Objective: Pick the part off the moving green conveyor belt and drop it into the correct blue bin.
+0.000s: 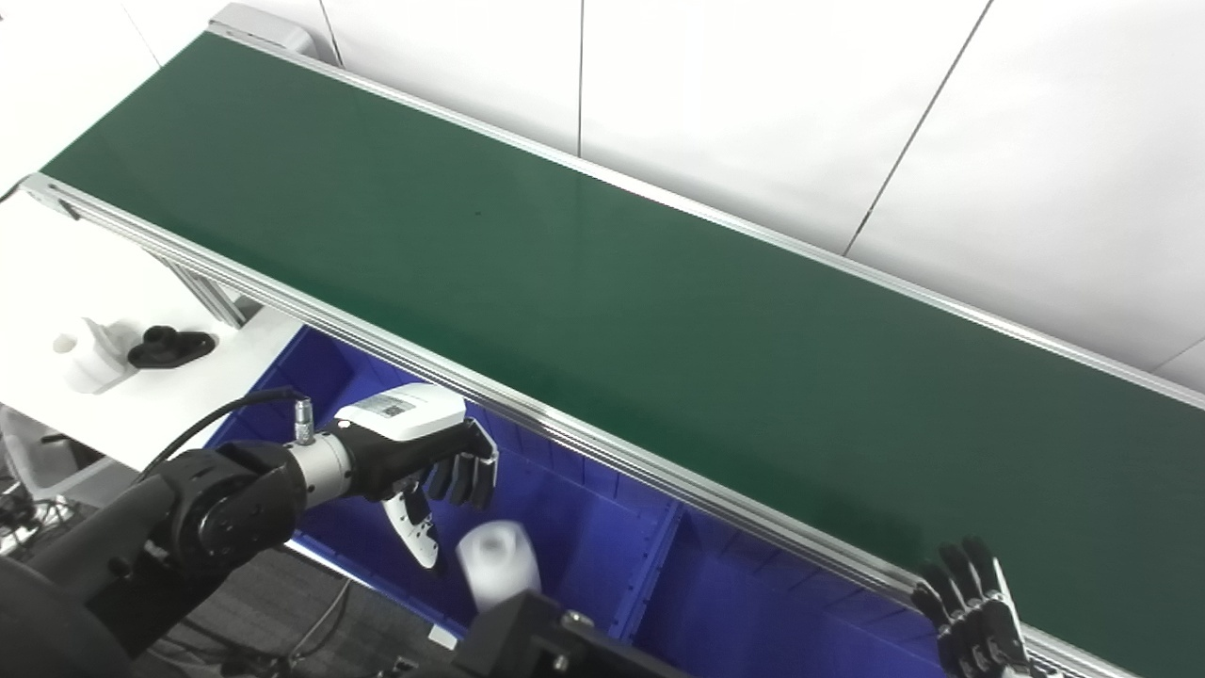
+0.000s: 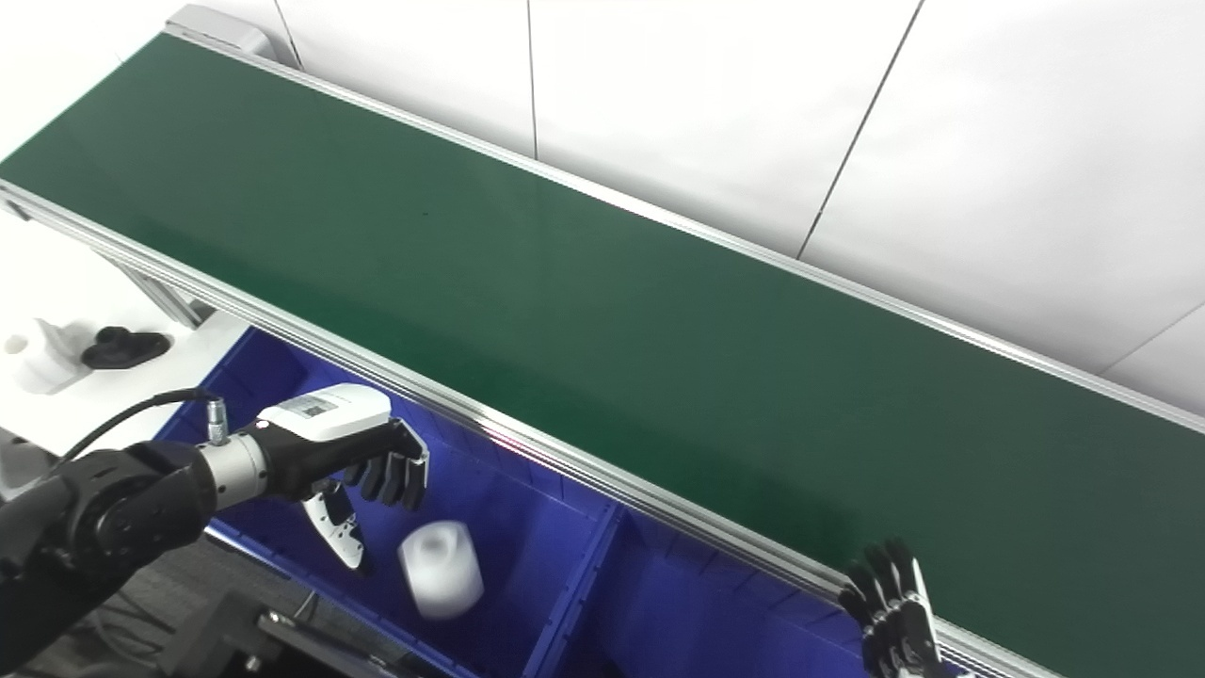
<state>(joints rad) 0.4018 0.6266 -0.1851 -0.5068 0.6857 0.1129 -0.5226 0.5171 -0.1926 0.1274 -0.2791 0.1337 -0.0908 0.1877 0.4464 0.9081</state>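
- Green belt surface of the conveyor runs across the left eye view from the upper left to the lower right, and no part lies on it.
- Just below its metal rail sits the blue bin, with a divider wall between two compartments.
- In this view the left hand hangs over the left compartment. Its fingers are curled downward and spread from the thumb, and they hold nothing.
- Just below this hand is the white part, a small cylinder. It looks blurred, it touches no finger, and it is over the left compartment.
- At the lower right edge, the right hand is beside the rail, fingers straight and apart, holding nothing.
- On the white table at the far left lie a white piece and a black piece, side by side.
- In the right eye view the white part shows more clearly inside the left compartment, left of the divider and near the thumb of the left hand.
- The right hand shows here only in part at the bottom edge, fingers spread.
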